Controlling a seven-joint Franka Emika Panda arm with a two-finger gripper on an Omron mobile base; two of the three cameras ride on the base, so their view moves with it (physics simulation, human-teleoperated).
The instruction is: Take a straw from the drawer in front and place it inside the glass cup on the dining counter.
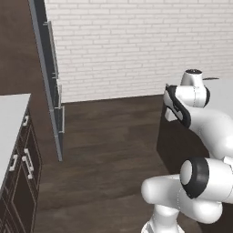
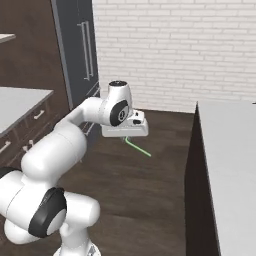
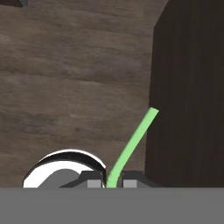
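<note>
The arm rose from its base, bent at the elbow and reached forward at about the height of the white counter [image 2: 230, 150], with its wrist turned so that the hand pointed down over the dark wooden floor [image 2: 150, 200]. The gripper [image 3: 113, 181] was closed on the upper end of the green straw [image 3: 131, 146], which slanted out from between the fingertips, hanging in the air above the floor. In the hand view the straw's free end reached the edge of the counter's dark brown side [image 3: 188, 109].
</note>
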